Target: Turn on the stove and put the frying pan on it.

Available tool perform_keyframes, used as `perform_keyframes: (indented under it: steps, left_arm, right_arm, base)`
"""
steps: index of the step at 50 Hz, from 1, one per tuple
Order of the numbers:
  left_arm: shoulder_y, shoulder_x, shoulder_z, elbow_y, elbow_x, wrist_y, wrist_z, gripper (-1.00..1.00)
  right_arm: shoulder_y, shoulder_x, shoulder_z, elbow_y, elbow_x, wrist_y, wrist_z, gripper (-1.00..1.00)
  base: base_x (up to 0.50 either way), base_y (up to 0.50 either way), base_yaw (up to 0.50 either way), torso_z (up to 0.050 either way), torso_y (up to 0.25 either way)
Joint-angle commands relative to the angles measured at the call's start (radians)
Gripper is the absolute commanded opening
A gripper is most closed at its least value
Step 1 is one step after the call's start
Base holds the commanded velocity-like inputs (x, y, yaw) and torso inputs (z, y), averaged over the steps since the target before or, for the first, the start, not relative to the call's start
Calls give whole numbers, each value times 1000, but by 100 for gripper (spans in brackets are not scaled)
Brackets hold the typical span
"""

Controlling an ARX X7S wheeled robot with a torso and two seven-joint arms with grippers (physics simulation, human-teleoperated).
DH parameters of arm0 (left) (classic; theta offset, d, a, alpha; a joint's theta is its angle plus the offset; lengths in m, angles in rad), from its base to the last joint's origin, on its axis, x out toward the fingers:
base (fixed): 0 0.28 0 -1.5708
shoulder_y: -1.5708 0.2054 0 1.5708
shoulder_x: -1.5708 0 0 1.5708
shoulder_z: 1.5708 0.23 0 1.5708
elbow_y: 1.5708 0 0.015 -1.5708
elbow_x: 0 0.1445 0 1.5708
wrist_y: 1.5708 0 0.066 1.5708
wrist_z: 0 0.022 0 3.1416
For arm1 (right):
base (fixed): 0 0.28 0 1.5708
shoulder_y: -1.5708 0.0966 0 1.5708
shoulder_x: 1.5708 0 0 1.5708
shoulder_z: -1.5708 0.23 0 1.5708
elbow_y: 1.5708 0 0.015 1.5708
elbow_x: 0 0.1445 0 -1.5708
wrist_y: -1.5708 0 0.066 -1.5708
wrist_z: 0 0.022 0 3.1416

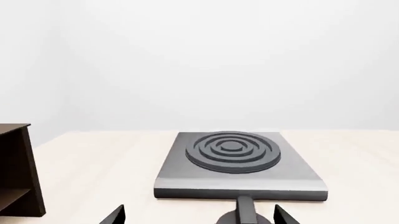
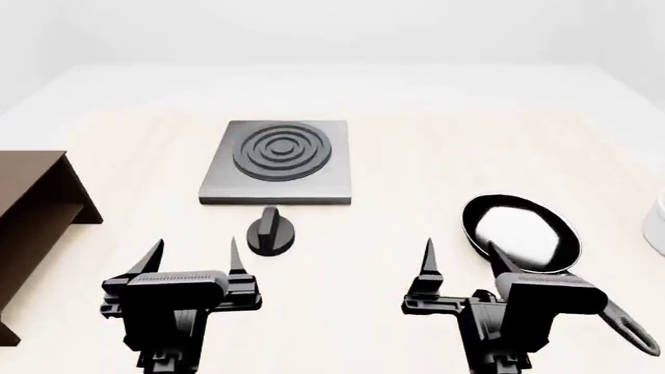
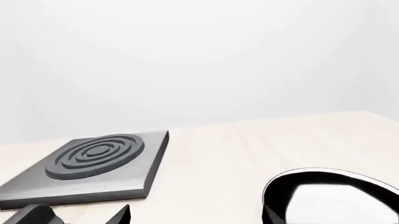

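The stove (image 2: 279, 161) is a flat grey slab with dark burner rings, at the table's middle back; it also shows in the left wrist view (image 1: 234, 161) and the right wrist view (image 3: 93, 161). Its round black knob (image 2: 271, 231) with a ridge sits just in front of it, and shows in the left wrist view (image 1: 245, 213). The frying pan (image 2: 519, 232) lies at the right, its handle (image 2: 624, 319) running toward me; its rim shows in the right wrist view (image 3: 330, 193). My left gripper (image 2: 195, 255) is open and empty, just short and left of the knob. My right gripper (image 2: 459, 257) is open and empty, its right finger over the pan's near rim.
A dark brown wooden shelf (image 2: 31, 210) stands at the left edge of the table, also in the left wrist view (image 1: 16, 172). A white round bowl (image 2: 656, 226) peeks in at the far right edge. The pale wooden table (image 2: 416, 156) stretches behind.
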Motion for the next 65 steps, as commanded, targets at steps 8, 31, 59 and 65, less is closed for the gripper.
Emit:
perform_keyframes:
  steps: [8,31,59,65]
  left_arm:
    - [-6,-18,16,14,-11,-15,-15,100]
    - [-3,-40,12,-20,-31,-3,-27,100]
    - [30,-62,-34,-344,12,185,-83,100]
    - [19,-62,-25,-385,20,191,-87,100]
  right_arm:
    - [2,17,1,-12,36,10,13,100]
    - [4,35,-33,18,8,5,47,100]
    - [-2,62,-69,29,27,-12,66,100]
    - [-2,68,-77,40,29,-23,70,100]
  base:
    - [500,0,0,0,0]
    - [196,0,0,0,1]
    - [0,0,0,0,0]
    - [0,0,0,0,0]
